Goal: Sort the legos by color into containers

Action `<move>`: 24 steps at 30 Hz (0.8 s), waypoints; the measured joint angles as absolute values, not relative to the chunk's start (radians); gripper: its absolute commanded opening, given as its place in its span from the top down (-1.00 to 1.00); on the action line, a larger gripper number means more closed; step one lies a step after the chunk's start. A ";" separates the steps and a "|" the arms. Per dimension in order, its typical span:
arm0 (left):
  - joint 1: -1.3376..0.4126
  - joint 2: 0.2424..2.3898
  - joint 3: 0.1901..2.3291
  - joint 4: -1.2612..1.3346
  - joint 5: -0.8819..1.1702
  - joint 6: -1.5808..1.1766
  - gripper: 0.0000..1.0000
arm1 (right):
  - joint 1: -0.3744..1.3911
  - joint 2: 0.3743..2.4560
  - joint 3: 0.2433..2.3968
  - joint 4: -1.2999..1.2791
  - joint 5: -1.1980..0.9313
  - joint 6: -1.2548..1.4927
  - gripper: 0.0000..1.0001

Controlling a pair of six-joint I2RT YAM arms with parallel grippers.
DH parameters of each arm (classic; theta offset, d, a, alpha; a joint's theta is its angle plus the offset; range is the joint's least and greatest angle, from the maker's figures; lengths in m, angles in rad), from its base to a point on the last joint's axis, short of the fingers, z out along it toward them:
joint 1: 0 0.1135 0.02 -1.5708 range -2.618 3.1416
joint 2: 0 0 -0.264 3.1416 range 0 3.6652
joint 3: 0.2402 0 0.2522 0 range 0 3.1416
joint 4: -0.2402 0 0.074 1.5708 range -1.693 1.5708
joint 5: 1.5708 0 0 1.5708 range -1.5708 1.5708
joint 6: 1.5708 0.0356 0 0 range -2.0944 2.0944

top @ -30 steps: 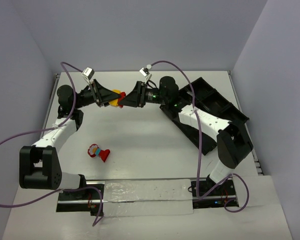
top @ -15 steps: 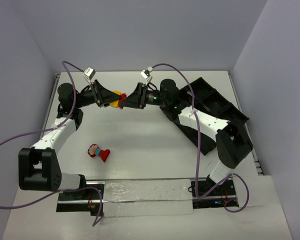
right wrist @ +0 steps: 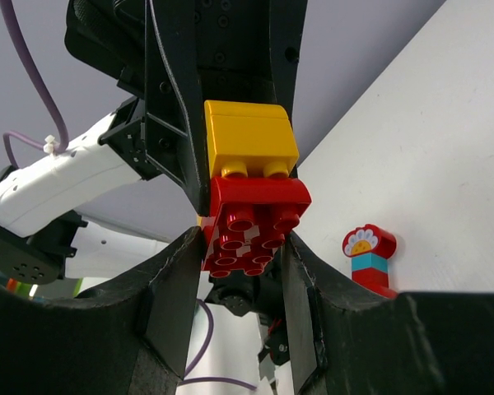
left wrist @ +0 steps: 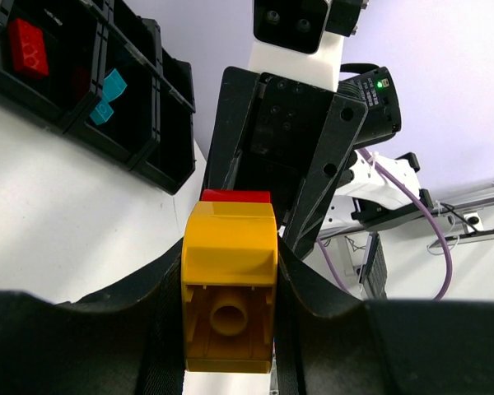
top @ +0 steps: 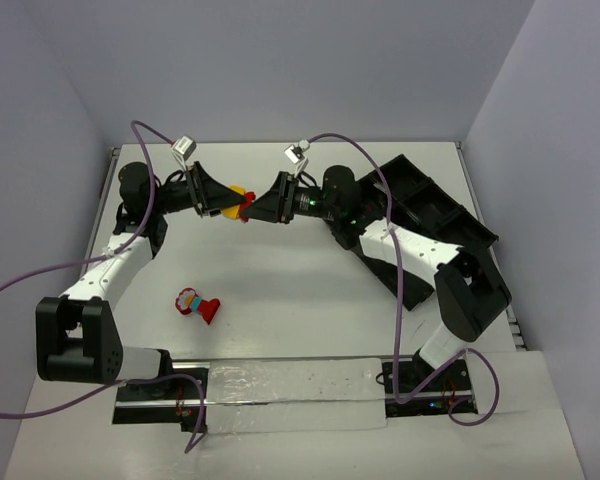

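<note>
Item: my left end effector (left wrist: 230, 280) clenches yellow brick (left wrist: 230, 239), right end effector (right wrist: 240, 247) red brick (right wrist: 259, 202); opposed, presumably to pull them apart.

- The top external camera looks down from behind on the whole table (top: 300, 270), the left arm (top: 110, 265) and the right arm (top: 410, 245).
- The left wrist camera sits close behind the yellow brick (left wrist: 229, 284), facing the right arm.
- The right wrist camera faces back, close on the red brick (right wrist: 255, 218); all views share this pair.
</note>
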State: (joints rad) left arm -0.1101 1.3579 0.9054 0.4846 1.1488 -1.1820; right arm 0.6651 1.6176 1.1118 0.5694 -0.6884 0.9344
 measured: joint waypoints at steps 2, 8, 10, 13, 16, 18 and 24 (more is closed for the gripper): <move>-0.110 1.358 0.905 0.483 1.151 -1.181 0.97 | 0.665 1.618 1.109 0.574 -0.688 0.935 1.00; -0.110 1.356 0.905 0.482 1.155 -1.179 0.99 | 0.665 1.618 1.105 0.583 -0.690 0.935 1.00; -0.110 1.355 0.905 0.482 1.157 -1.178 0.97 | 0.665 1.617 1.104 0.585 -0.691 0.935 1.00; -0.110 1.355 0.905 0.482 1.161 -1.179 0.93 | 0.666 1.611 1.095 0.587 -0.688 0.935 1.00; -0.107 1.356 0.906 0.482 1.168 -1.188 0.81 | 0.667 1.595 1.080 0.585 -0.686 0.926 1.00; -0.101 1.356 0.908 0.482 1.165 -1.195 0.73 | 0.665 1.583 1.069 0.580 -0.689 0.915 1.00; -0.096 1.358 0.925 0.490 1.161 -1.214 0.96 | 0.665 1.565 1.054 0.564 -0.693 0.892 1.00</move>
State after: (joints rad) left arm -0.0963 1.3576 0.9247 0.4904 1.1613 -1.2145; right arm 0.6651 1.5649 1.0539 0.5641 -0.6933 0.8916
